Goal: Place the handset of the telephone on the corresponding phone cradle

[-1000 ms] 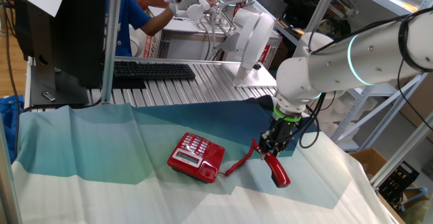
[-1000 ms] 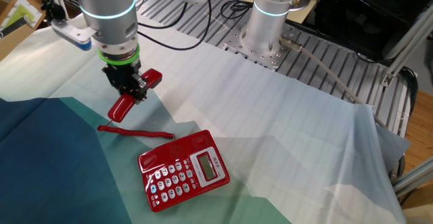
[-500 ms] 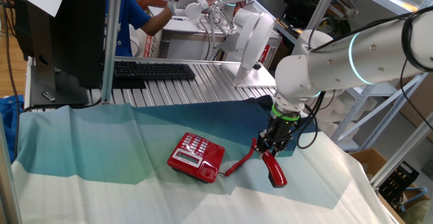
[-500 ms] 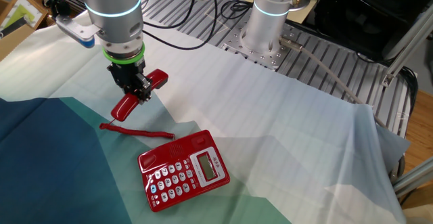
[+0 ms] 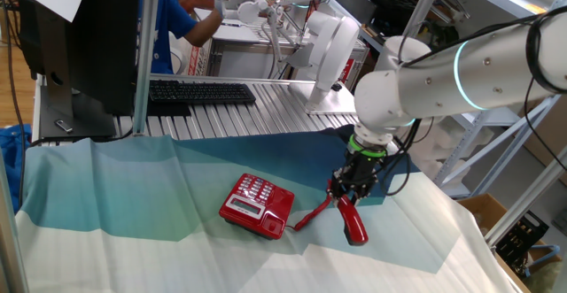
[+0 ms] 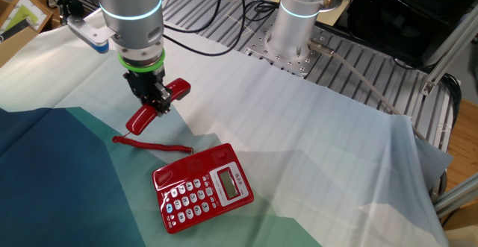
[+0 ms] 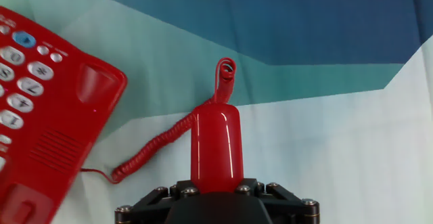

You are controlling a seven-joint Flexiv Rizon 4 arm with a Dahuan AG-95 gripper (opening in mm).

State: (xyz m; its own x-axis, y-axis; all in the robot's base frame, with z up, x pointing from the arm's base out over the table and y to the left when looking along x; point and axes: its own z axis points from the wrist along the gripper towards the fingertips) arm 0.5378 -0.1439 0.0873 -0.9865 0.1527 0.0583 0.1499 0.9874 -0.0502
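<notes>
Fingers (image 6: 157, 101) clamping handset (image 6: 153, 109) mid-bar, partly closed, carrying it clear of bench cloth, beside phone (image 6: 202, 187), cradle (image 7: 61, 126) sitting empty. Risking: coiled cord (image 6: 149, 144) dragging base or snagging; handset pivoting in narrow grip, landing askew.

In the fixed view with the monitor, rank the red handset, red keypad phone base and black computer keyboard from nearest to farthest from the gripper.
1. The glossy red bar-shaped handset: clamped in the gripper, hanging below it.
2. The red wedge-shaped phone base: on the cloth to the gripper's left.
3. The black computer keyboard: far back-left on the metal bench.
</notes>
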